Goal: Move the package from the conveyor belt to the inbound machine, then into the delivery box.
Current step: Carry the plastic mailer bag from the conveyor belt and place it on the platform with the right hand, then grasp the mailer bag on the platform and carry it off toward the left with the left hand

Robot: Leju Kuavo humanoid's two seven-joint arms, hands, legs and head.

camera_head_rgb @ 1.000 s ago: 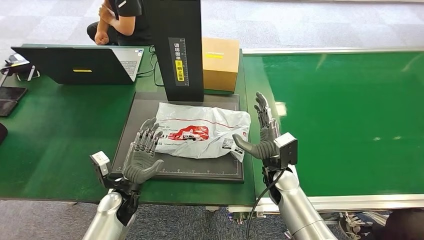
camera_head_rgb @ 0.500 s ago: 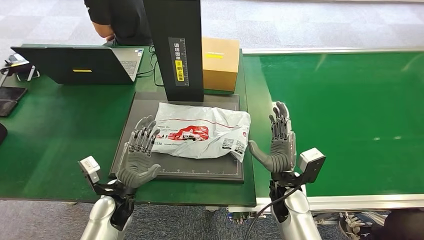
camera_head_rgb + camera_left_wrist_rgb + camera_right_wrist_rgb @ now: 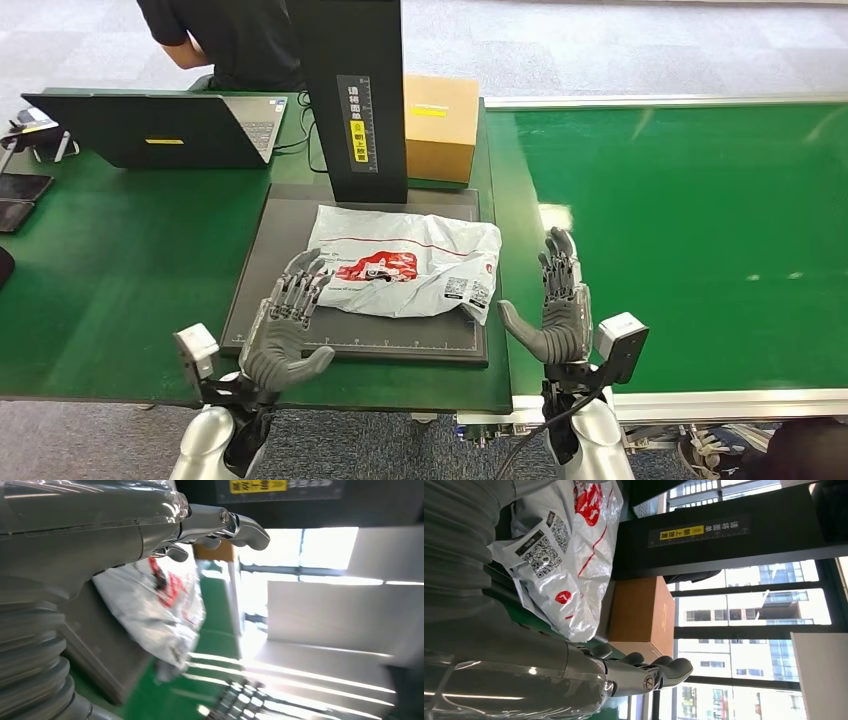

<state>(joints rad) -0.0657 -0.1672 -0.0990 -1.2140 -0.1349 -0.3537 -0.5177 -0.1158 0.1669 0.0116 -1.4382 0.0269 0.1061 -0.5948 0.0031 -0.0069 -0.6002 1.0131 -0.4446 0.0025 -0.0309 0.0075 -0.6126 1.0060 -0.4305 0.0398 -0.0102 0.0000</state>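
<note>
While the package [image 3: 402, 262] lies flat on the dark scan plate [image 3: 260, 250] of the inbound machine, just in front of its black column [image 3: 350, 95], both hands flank it with nothing held. The bag's long axis runs across the plate, side to side, so it lies between the hands. The left hand [image 3: 283, 325] is over the plate's near left part, fingers spread, their tips at or just short of the bag's left end; I cannot tell if they touch. The right hand [image 3: 558, 305] stands off the plate's right edge, palm facing the bag, fingers straight and apart, near its right end but clear of it. The left looks slightly nearer. The cardboard box [image 3: 440, 125] sits behind the plate, right of the column.
</note>
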